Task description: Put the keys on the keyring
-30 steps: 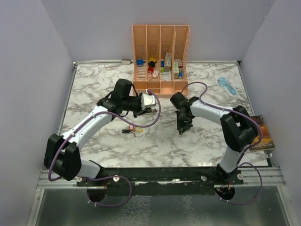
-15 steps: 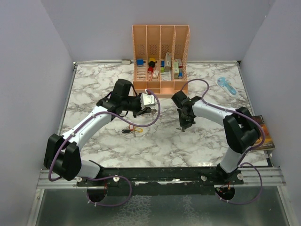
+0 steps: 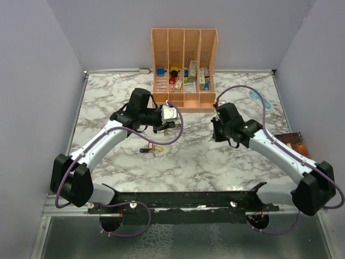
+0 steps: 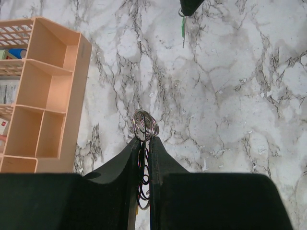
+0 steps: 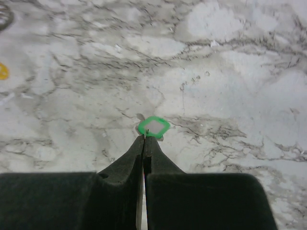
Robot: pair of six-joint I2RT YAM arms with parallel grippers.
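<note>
Bright, even light; soft shadows

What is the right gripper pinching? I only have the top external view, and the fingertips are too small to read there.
Observer: In the right wrist view, the right gripper is shut on a green-tagged key, with the tag poking out past the tips.
Operator: And the left one?
Observer: The left wrist view shows the left gripper shut on the keyring, whose silvery wire loops stick out beyond the tips.
Operator: Are key and ring touching?
Observer: No. In the left wrist view, the green-tagged key sits well apart from the loops, with bare table between them.
</note>
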